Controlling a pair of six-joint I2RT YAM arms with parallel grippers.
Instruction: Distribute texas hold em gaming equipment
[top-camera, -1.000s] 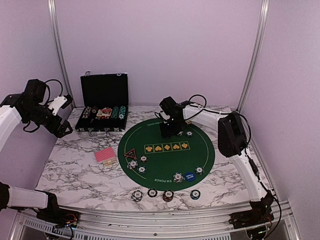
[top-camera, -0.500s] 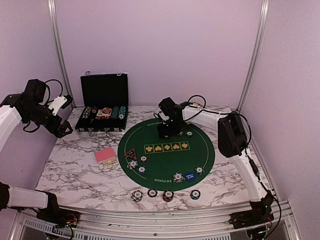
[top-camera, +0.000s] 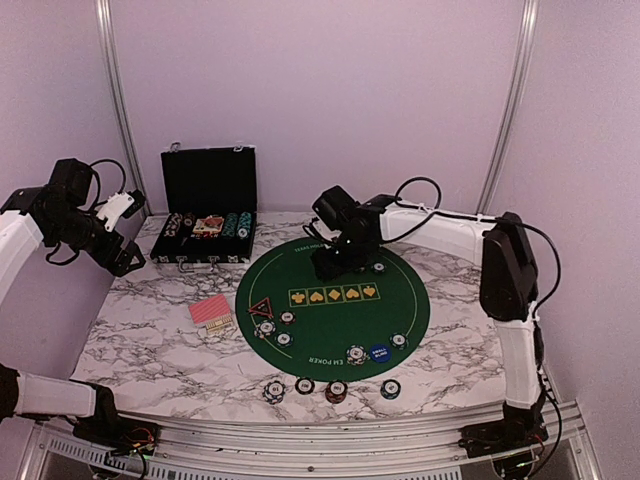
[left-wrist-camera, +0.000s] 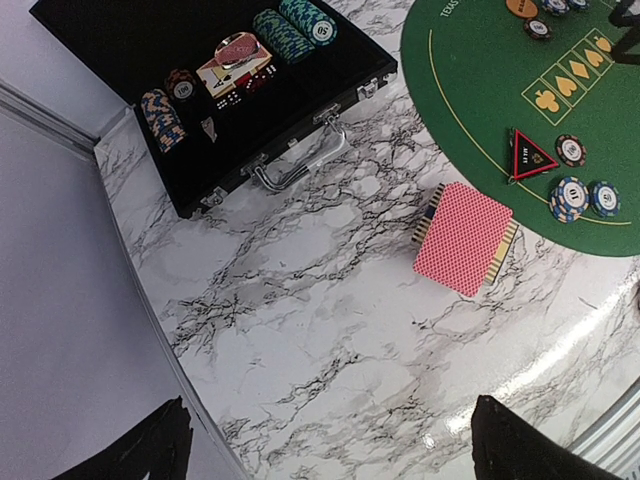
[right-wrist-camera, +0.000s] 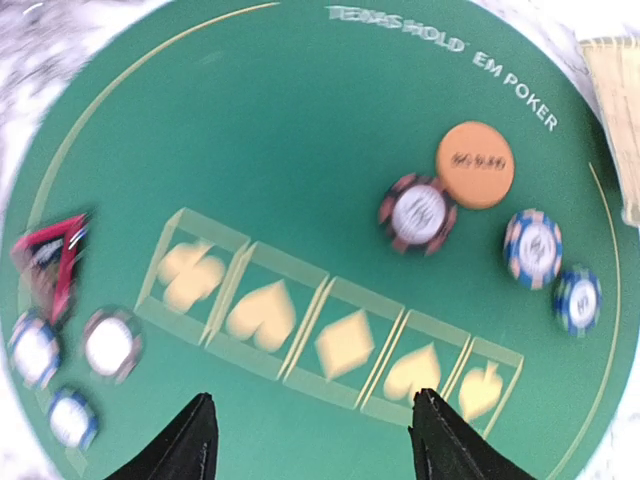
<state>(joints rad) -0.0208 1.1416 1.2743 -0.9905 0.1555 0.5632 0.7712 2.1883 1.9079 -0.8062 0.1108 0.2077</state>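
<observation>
While the right gripper (right-wrist-camera: 312, 395) hovers over the green mat (right-wrist-camera: 300, 130), jaws apart and empty, near the red chip (right-wrist-camera: 418, 213) just beside the orange button (right-wrist-camera: 475, 165), this far seat looks supplied; next comes fetching more chips. The left gripper (left-wrist-camera: 330, 420), jaws wide open, hangs above the left edge of the desk.

White capitals reading "TEXAS HOLD' EM POKER" curve along the rim of the green round mat (right-wrist-camera: 250, 150) in the right wrist view; the left wrist view catches only "TEXAS" at its top edge. Across the mat's middle runs a row of five yellow boxes (right-wrist-camera: 345, 343), each with a card-suit sign, a club and a diamond among them. The orange disc button (right-wrist-camera: 475, 165), the blue disc button (top-camera: 378, 352) and the triangular marker (left-wrist-camera: 530, 157) bear lettering too blurred or small to read.
</observation>
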